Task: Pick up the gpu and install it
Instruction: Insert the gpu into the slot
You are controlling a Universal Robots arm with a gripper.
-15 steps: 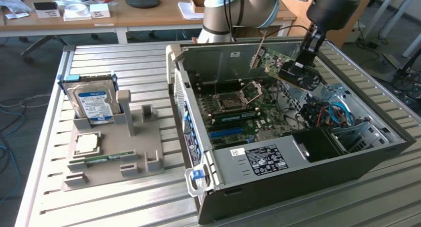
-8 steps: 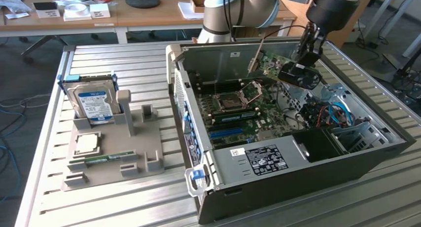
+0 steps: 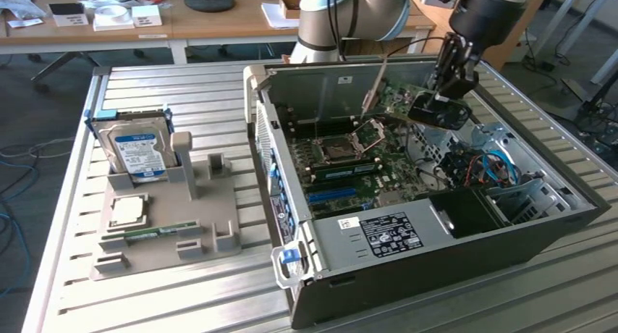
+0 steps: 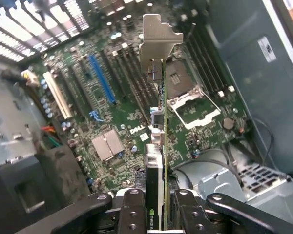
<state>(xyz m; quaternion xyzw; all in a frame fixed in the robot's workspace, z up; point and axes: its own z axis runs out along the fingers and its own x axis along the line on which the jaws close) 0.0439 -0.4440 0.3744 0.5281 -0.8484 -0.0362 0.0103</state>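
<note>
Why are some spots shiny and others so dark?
Exterior view: light glints off the metal table, and a deep pocket inside the computer case is shadowed. Wrist view: the graphics card's silver bracket gleams, while the black cover beside the circuit board looks dark.

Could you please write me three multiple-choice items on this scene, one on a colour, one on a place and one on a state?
1. What colour is the label on the hard drive?
A. red
B. yellow
C. blue

2. Where is the gpu?
A. beside the hard drive
B. over the motherboard, inside the open case
C. leaning on the case's outside

3. How is the gripper?
A. shut on the gpu
B. open and empty
C. shut on the hard drive

Answers:
1 C, the drive's face carries a blue label.
2 B, the wrist view shows the card above the board.
3 A, the fingers clamp the card from both sides.
</note>
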